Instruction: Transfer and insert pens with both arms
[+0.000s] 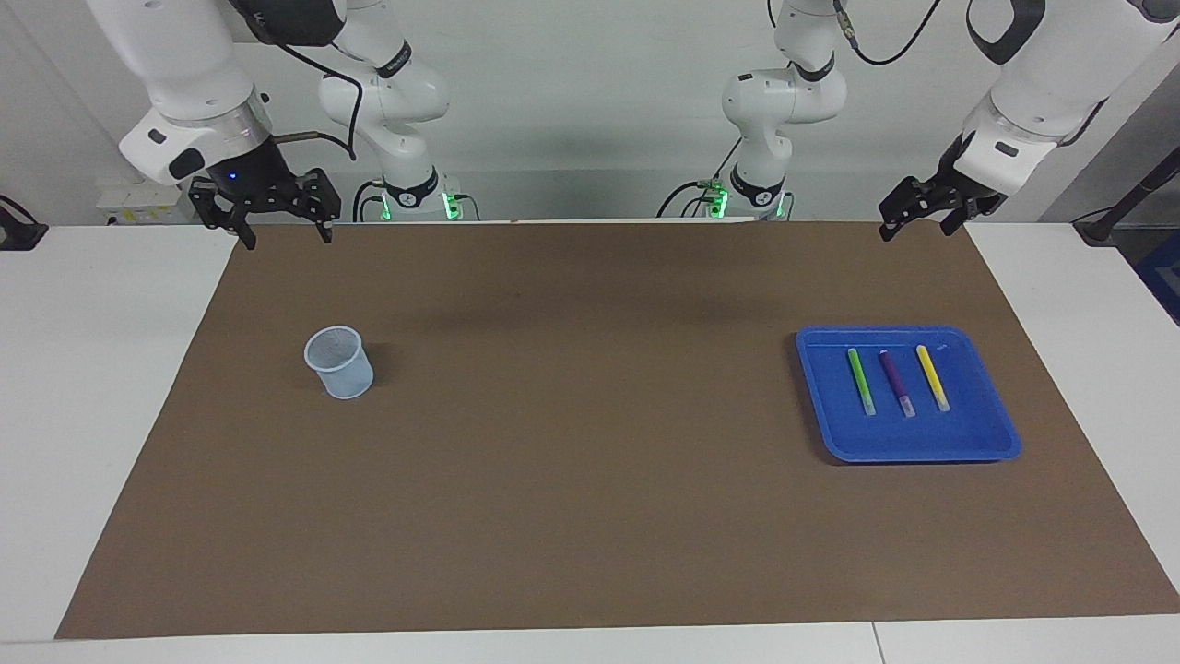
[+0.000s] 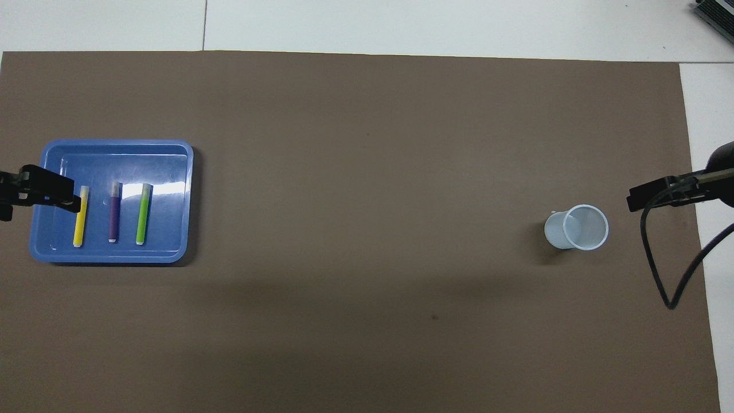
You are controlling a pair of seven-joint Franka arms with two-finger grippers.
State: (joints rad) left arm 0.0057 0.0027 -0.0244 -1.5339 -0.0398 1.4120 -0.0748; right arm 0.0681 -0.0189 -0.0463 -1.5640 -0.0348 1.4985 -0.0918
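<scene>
1. A blue tray lies on the brown mat at the left arm's end of the table; it is the landmark here.
2. Three pens lie flat in the tray, side by side and apart from one another, with their pale ends pointing away from the robots.
3. The green pen is the one in the tray closest to the table's middle.
4. The purple pen lies between the other two.
5. The yellow pen lies closest to the tray's outer edge.
6. A pale cup stands upright on the mat, well apart from the tray, toward the right arm's end.
7. The left gripper hangs in the air high above the tray; its fingers stand wide and hold nothing.
8. The right gripper hangs high above the mat near the cup, farther from the tray than the cup is; its fingers are spread wide and empty.
9. No pen is touched by either gripper.
</scene>
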